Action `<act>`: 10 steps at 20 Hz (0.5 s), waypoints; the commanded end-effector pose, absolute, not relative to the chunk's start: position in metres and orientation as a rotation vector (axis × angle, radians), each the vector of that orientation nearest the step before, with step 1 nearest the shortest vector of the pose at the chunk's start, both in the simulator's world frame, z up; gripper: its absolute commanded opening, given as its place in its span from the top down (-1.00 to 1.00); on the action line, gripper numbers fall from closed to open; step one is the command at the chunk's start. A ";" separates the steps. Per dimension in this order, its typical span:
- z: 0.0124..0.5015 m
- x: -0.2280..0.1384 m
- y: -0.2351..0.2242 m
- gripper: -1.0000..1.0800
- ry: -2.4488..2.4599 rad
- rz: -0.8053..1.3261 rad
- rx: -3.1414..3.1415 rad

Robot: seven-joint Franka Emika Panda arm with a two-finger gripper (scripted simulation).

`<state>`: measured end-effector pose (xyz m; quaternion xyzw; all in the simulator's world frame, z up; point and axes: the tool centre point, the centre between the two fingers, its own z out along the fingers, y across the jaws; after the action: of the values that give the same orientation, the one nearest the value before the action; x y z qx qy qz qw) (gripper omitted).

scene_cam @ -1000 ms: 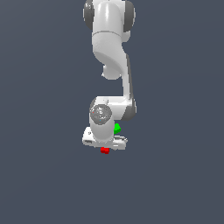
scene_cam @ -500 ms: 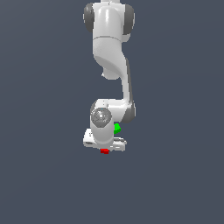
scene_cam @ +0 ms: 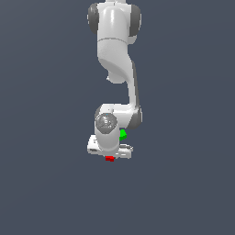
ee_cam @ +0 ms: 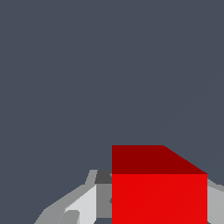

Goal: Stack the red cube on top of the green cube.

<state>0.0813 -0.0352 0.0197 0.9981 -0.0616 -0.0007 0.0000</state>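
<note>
no readable text, labels or signs

Location: simulated workspace, no real room.

From my remote station I see a flat, uniform slate-grey background filling both views edge to edge, with no walls, furniture or horizon. The white arm [scene_cam: 114, 69] at upper centre of the exterior view is smoothly shaded, and the red cube [ee_cam: 159, 192] shows flat, textureless faces, consistent with rendered geometry.

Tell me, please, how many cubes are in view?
2: the red cube just under the tool, and the green cube half hidden behind the arm. Others may be hidden.
</note>
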 end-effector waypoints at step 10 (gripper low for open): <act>0.068 0.080 -0.035 1.00 -0.193 -0.001 3.136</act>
<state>0.0798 -0.0350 0.0555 0.9981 -0.0615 -0.0016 0.0000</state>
